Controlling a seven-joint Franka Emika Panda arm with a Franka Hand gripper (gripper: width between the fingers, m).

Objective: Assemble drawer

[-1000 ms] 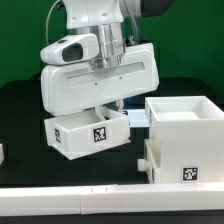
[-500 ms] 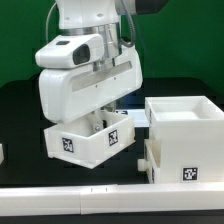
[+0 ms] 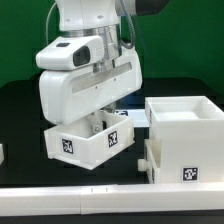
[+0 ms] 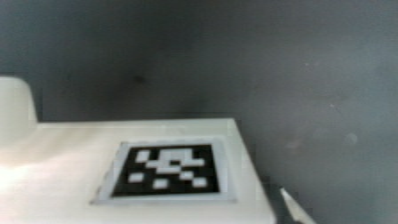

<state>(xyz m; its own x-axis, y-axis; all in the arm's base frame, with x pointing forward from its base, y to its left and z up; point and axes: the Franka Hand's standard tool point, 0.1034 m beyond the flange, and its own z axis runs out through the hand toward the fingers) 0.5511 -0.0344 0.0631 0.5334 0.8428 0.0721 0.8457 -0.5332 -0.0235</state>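
A small tray (image 3: 88, 140) is carried beneath the hand (image 3: 100, 112); the fingers pinch one thin wall. The tray should be kept level and squared to the housing (image 3: 185, 135).

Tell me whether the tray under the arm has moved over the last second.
Yes. The tray has turned, so two tagged faces now show, while the housing stayed put.
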